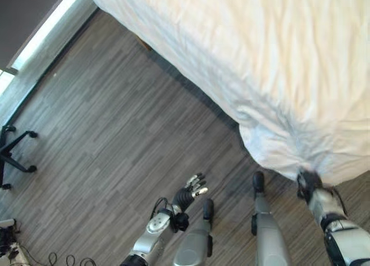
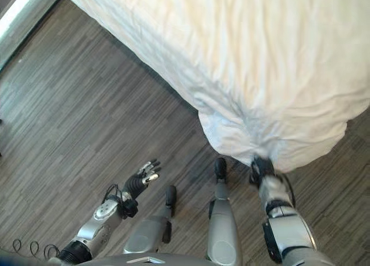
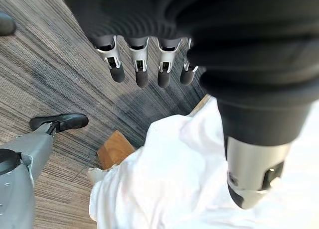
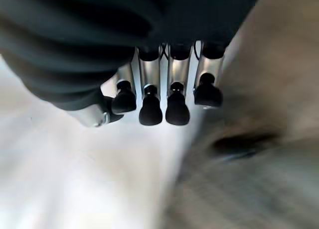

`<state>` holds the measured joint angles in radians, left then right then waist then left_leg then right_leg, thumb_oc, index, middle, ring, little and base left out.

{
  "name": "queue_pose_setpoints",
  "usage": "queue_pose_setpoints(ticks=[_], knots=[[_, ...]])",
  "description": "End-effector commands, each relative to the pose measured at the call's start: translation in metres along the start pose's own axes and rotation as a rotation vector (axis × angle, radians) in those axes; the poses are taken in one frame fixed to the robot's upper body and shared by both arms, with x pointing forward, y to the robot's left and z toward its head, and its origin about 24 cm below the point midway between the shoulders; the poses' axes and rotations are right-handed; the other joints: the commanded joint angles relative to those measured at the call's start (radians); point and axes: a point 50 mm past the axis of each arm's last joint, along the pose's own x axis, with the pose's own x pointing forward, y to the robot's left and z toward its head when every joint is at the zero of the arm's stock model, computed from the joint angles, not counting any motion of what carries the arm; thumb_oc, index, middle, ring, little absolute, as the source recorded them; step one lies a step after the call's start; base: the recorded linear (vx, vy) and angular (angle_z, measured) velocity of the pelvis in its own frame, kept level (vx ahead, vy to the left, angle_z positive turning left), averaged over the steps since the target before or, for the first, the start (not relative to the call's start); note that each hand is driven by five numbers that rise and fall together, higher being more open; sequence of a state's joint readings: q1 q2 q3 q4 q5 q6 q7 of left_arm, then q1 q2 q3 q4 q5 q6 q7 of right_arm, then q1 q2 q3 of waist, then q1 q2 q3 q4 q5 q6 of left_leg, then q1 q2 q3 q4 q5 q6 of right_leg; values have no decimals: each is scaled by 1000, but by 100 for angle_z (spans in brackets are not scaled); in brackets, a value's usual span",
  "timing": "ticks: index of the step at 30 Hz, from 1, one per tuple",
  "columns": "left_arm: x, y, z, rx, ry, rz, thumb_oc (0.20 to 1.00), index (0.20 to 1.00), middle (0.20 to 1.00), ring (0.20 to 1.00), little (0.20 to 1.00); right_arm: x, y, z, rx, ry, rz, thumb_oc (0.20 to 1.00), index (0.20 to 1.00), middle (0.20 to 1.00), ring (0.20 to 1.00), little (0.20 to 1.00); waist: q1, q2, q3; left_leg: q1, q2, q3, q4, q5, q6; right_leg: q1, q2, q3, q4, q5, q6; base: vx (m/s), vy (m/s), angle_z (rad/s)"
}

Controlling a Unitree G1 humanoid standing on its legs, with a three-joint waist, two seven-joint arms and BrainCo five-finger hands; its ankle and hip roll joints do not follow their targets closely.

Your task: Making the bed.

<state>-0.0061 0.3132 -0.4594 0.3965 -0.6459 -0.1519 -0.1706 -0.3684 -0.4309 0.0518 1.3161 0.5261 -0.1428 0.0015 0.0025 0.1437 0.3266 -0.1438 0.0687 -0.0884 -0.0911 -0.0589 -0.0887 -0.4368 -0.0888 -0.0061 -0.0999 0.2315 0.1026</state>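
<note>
White duvet point(image 1: 243, 52) covers bed across upper right of frame, its corner hanging lower right. Right hand point(image 1: 309, 184) at that corner, fingers curled, pinching the cloth. Left hand point(image 1: 191, 191) lower centre over wood floor point(image 1: 98, 133), fingers relaxed, holding nothing.

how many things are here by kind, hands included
hands: 2, left hand, right hand
duvet: 1
bed leg: 1
chair base: 1
total: 5
</note>
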Motion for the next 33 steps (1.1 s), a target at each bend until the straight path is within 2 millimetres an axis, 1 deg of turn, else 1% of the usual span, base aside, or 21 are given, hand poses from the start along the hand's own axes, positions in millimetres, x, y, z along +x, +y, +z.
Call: queue_pose_setpoints(ticks=[1,2,5,8,9,10,11,12,13,16,18,20,21,23,25,27,28,30,31,32,33], knots=[[5,-6,14,46,-68,-35,1000,1000,1000,1000,1000,-11,-25,-40,-47,126,-54,200,200,200,200,200,-25,-28,-13,5,0,-15,6,77,12,46,-17,12,50,-68,29,34,24,-7],[5,-6,18,46,-86,-35,1000,1000,1000,1000,1000,-21,-37,-64,-64,209,-84,200,200,200,200,200,-40,-32,-15,9,0,-10,6,75,11,45,-17,15,50,-68,30,33,25,-11],[4,-3,19,43,-94,-24,1000,1000,1000,1000,1000,-34,-55,-87,-36,259,-127,200,200,200,200,200,-66,-40,-24,25,1,-1,5,66,11,49,-16,24,56,-72,31,37,37,-13],[2,0,20,38,-100,-7,1000,1000,1000,1000,1000,-36,-70,-83,62,202,-186,200,200,200,200,200,-88,-42,-31,38,1,3,5,59,13,54,-16,34,60,-77,30,34,50,-12],[-1,4,21,33,-108,12,1000,1000,1000,1000,1000,-33,-91,-41,256,-32,-278,200,200,200,200,200,-112,-39,-36,51,3,9,4,44,15,59,-15,43,66,-85,31,20,44,-14],[-1,4,21,33,-107,12,1000,1000,1000,1000,1000,-33,-91,-42,257,-31,-279,200,200,200,200,200,-112,-41,-37,48,0,9,4,48,15,57,-17,44,65,-82,31,32,108,-20],[-6,10,16,21,-99,49,1000,1000,1000,1000,1000,-37,-92,36,422,-433,-250,200,200,200,200,200,-133,-38,-47,59,-2,20,4,30,17,58,-19,56,70,-84,35,-11,62,-22],[-6,10,16,22,-99,49,1000,1000,1000,1000,1000,-37,-92,36,423,-432,-251,200,200,200,200,200,-133,-41,-48,56,-5,20,4,35,16,55,-21,57,70,-80,35,-7,74,-28],[-7,11,14,19,-94,57,1000,1000,1000,1000,1000,-44,-91,58,418,-542,-238,200,200,200,200,200,-136,-43,-52,54,-7,21,4,32,18,52,-24,61,71,-78,35,-29,20,-26],[-10,10,9,20,-75,49,1000,1000,1000,1000,1000,-72,-65,125,449,-875,-51,200,200,200,200,200,-140,-44,-53,61,-10,27,4,21,22,49,-23,69,76,-77,36,-19,31,-6],[-10,9,9,25,-70,29,1000,1000,1000,1000,1000,-84,-56,147,437,-975,24,200,200,200,200,200,-136,-49,-57,56,-19,27,4,24,24,42,-28,74,79,-72,36,-17,8,0],[-12,9,11,33,-69,20,1000,1000,1000,1000,1000,-116,-24,181,360,-1149,214,200,200,200,200,200,-135,-51,-57,56,-23,35,4,25,24,37,-29,81,81,-67,37,-19,21,4],[-13,9,11,35,-68,18,1000,1000,1000,1000,1000,-123,-14,186,351,-1182,286,200,200,200,200,200,-132,-51,-56,54,-24,36,4,25,24,36,-30,84,81,-68,36,0,0,0],[-17,9,8,34,-58,16,1000,1000,1000,1000,1000,-130,0,194,321,-1208,359,200,200,200,200,200,-126,-51,-56,53,-27,37,4,26,26,35,-31,87,82,-67,36,-5,-3,-20],[-19,10,6,43,-43,7,1000,1000,1000,1000,1000,-124,6,202,276,-1185,364,200,200,200,200,200,-115,-48,-55,52,-29,36,4,28,27,34,-32,86,83,-67,35,2,-15,-13],[-20,10,6,55,-41,-4,1000,1000,1000,1000,1000,-123,0,221,242,-1216,309,200,200,200,200,200,-105,-42,-53,46,-33,32,4,30,25,31,-33,83,84,-69,35,-3,-8,3],[-20,10,8,65,-44,-18,1000,1000,1000,1000,1000,-123,-8,243,277,-1252,263,200,200,200,200,200,-97,-33,-49,41,-35,29,4,30,25,29,-36,81,83,-69,36,0,0,0],[-21,9,9,67,-46,-26,1000,1000,1000,1000,1000,-121,-12,255,306,-1263,236,200,200,200,200,200,-92,-26,-47,39,-36,28,4,31,25,29,-38,80,82,-69,36,0,0,0],[-24,11,9,73,-40,-30,1000,1000,1000,1000,1000,-124,-33,286,383,-1292,140,200,200,200,200,200,-70,-6,-43,31,-42,22,4,37,22,25,-46,78,80,-68,36,1,4,3],[-23,11,10,71,-44,-31,1000,1000,1000,1000,1000,-124,-33,289,382,-1296,143,200,200,200,200,200,-72,-3,-40,30,-42,22,4,37,22,24,-46,78,80,-68,36,2,26,15],[-24,10,10,68,-39,-37,1000,1000,1000,1000,1000,-130,-42,318,365,-1305,85,200,200,200,200,200,-57,17,-34,20,-49,18,4,42,20,17,-52,77,80,-68,35,6,32,19]])
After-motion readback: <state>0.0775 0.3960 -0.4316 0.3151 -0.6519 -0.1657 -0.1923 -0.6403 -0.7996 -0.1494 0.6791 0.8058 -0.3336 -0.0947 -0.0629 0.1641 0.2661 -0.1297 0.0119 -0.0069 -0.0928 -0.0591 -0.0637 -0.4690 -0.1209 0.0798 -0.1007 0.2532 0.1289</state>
